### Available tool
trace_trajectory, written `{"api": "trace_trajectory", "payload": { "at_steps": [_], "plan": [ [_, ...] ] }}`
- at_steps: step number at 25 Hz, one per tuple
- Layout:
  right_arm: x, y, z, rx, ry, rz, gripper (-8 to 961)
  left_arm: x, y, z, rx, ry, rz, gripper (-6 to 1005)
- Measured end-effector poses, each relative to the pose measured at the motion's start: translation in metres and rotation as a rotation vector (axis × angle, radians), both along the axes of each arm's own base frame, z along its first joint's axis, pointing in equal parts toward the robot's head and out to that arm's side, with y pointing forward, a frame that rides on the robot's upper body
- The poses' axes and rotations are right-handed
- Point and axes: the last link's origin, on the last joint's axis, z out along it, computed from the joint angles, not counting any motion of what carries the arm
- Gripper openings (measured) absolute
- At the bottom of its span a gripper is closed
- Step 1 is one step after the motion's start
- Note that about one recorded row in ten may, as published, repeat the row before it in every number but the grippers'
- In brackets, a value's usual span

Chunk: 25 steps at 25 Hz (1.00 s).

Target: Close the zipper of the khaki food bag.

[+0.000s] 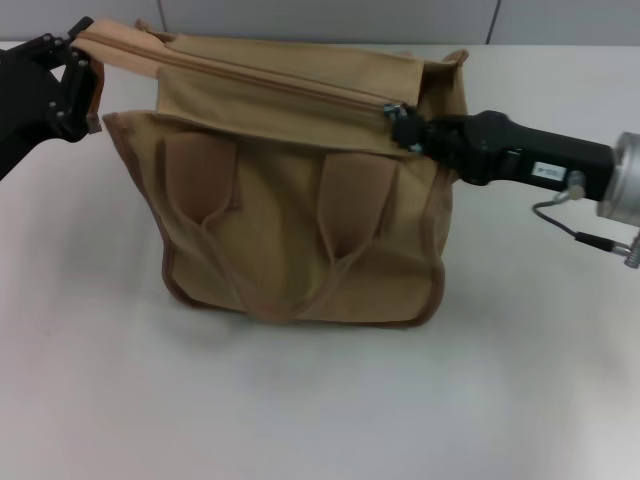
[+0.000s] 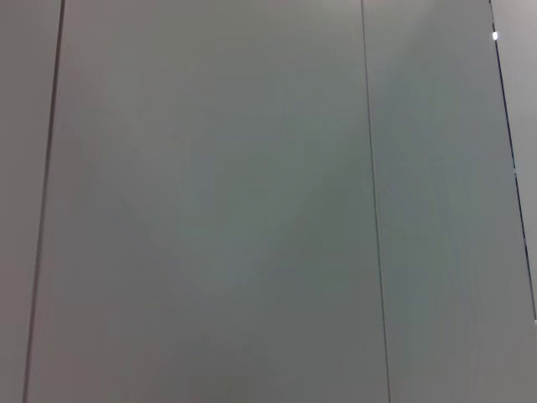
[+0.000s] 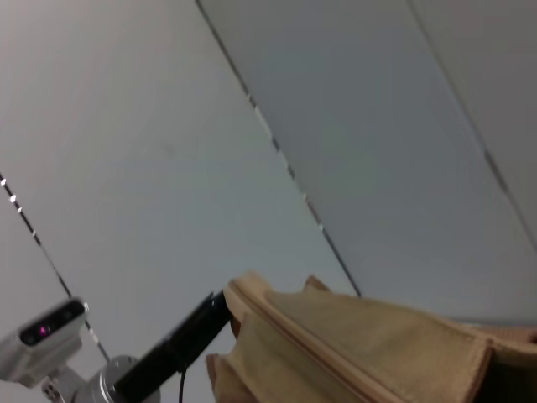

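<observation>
The khaki food bag (image 1: 290,230) stands upright on the white table, handles hanging down its front. The zipper (image 1: 250,75) runs along its top from the far left corner to the silver pull tab (image 1: 392,110) near the right end. My right gripper (image 1: 405,125) comes in from the right and is shut on the pull tab. My left gripper (image 1: 85,80) is shut on the left end of the zipper strip and holds it taut. The right wrist view shows the bag's top (image 3: 369,344), the zipper line (image 3: 310,348) and the left gripper (image 3: 220,306) at its far end.
The white table (image 1: 300,400) extends around the bag. A grey panelled wall (image 2: 252,210) fills the left wrist view and stands behind the table. A thin cable (image 1: 580,235) hangs off my right wrist.
</observation>
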Motion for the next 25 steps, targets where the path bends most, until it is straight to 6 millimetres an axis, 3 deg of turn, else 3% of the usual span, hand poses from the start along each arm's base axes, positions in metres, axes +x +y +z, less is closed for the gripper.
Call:
{"api": "trace_trajectory", "payload": {
  "at_steps": [11, 18, 19, 25],
  "plan": [
    [0.008, -0.007, 0.008, 0.040, 0.027, 0.009, 93, 0.000, -0.002, -0.003, -0.031, -0.013, 0.007, 75],
    [0.011, -0.012, 0.014, 0.071, 0.048, 0.036, 115, -0.007, -0.004, 0.003, -0.169, -0.070, 0.054, 79],
    [0.012, -0.012, 0.014, 0.076, 0.049, 0.035, 157, -0.010, -0.006, 0.007, -0.194, -0.079, 0.064, 79],
    [0.019, -0.016, 0.022, 0.101, 0.055, 0.035, 376, -0.018, -0.018, 0.035, -0.377, -0.055, 0.106, 347]
  ]
}}
